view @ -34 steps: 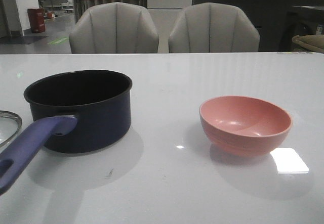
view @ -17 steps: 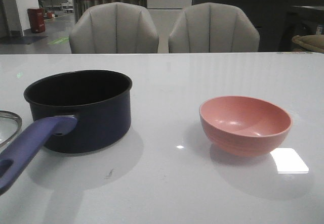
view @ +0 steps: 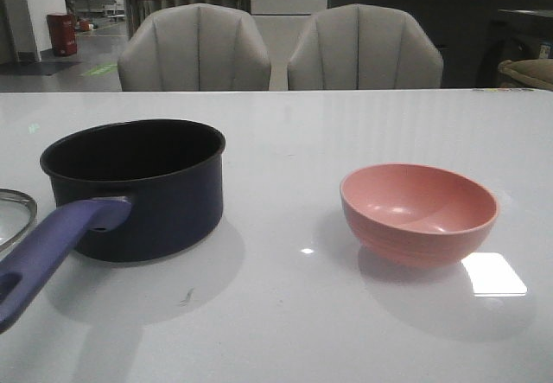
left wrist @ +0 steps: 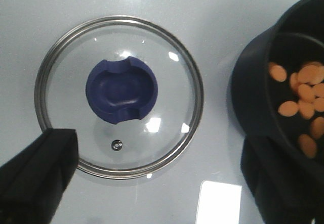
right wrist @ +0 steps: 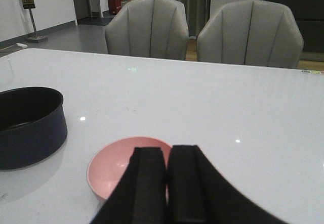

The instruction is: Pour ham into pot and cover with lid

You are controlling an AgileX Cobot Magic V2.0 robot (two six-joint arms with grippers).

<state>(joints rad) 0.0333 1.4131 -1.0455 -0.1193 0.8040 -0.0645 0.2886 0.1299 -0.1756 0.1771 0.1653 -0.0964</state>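
Note:
The dark navy pot (view: 138, 197) with its purple-blue handle (view: 47, 249) stands at the table's left. In the left wrist view the pot (left wrist: 253, 97) holds several orange-pink ham chunks (left wrist: 301, 95). The glass lid (left wrist: 66, 92) with its blue knob (left wrist: 121, 90) lies flat on the table beside the pot; only its rim (view: 13, 214) shows at the front view's left edge. My left gripper (left wrist: 157, 153) hangs open and empty above the lid's near edge. My right gripper (right wrist: 168, 150) is shut and empty, on the near side of the empty pink bowl (right wrist: 114, 166). Neither gripper shows in the front view.
The pink bowl (view: 419, 214) sits on the white table (view: 285, 314) to the right of the pot, a wide gap between them. Two grey chairs (view: 194, 50) (view: 363, 50) stand behind the table's far edge.

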